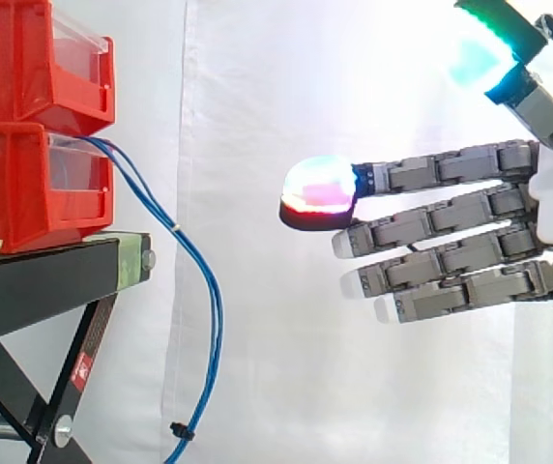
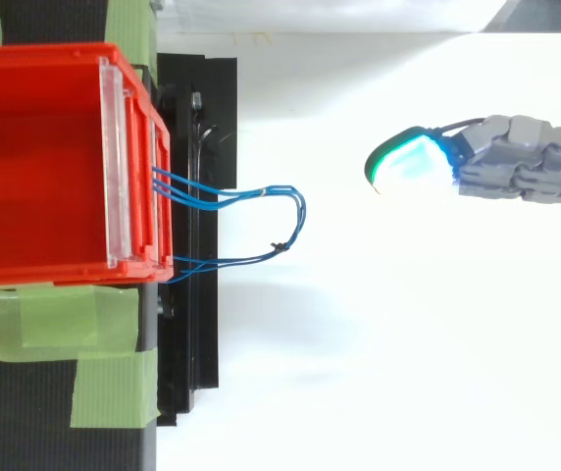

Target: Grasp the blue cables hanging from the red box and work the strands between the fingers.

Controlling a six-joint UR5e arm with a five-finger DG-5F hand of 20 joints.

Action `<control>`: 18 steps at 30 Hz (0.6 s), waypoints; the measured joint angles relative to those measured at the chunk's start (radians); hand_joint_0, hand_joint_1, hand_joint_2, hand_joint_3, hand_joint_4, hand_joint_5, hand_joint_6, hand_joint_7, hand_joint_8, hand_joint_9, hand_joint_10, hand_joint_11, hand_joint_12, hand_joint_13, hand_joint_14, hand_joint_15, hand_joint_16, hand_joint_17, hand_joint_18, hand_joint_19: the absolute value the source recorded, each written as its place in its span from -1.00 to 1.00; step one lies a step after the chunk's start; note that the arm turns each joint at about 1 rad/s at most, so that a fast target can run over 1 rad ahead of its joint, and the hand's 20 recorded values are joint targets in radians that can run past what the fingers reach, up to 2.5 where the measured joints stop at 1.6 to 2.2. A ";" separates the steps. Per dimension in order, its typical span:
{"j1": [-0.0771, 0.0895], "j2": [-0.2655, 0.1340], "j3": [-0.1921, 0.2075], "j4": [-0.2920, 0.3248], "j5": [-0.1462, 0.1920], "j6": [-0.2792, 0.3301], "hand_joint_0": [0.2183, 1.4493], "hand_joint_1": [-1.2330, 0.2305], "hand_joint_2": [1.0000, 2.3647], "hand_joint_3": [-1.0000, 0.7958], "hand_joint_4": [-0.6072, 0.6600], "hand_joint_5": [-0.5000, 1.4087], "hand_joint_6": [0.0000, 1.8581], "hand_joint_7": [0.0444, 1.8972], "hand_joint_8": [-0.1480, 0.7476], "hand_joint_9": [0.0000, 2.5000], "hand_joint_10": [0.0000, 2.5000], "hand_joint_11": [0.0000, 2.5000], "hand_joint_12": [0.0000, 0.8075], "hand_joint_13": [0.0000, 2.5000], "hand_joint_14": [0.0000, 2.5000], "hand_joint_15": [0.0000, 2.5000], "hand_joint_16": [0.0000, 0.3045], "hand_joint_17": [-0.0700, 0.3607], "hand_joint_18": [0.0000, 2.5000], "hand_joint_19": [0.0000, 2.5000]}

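Note:
Thin blue cables (image 1: 204, 290) (image 2: 261, 196) come out of the lower red box (image 1: 35, 184) (image 2: 45, 167) and hang down in a loop past the edge of the black stand (image 1: 54, 280). A small black tie (image 1: 181, 431) binds the strands low down. My hand (image 1: 451, 237) (image 2: 526, 162) reaches in from the right with its fingers stretched straight toward the cables, open and holding nothing. Its glowing fingertips (image 1: 320, 188) stay well apart from the strands, with a clear gap of white curtain between them.
A second red box (image 1: 54, 58) is stacked on the lower one. Green tape (image 2: 65, 324) covers part of the black stand. The stand's slanted legs (image 1: 73, 387) run below the boxes.

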 measured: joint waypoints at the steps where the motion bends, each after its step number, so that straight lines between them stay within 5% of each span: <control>1: 0.000 -0.008 -0.003 0.019 0.005 0.001 -0.31 0.03 -1.00 -1.00 0.08 -1.00 -0.99 -0.33 -0.18 -1.00 -1.00 -1.00 -0.04 -1.00 -1.00 -0.90 -0.46 0.18 -1.00 -1.00; 12: 0.000 -0.144 -0.007 0.166 0.007 0.056 -0.32 0.03 -1.00 -1.00 0.11 -0.99 -0.99 -0.32 -0.11 -1.00 -1.00 -1.00 -0.02 -1.00 -1.00 -0.90 -0.46 0.19 -1.00 -1.00; 18: 0.001 -0.163 -0.007 0.204 0.005 0.054 -0.31 0.04 -1.00 -1.00 0.11 -0.99 -0.99 -0.31 -0.11 -1.00 -1.00 -1.00 -0.02 -1.00 -1.00 -0.90 -0.46 0.19 -1.00 -1.00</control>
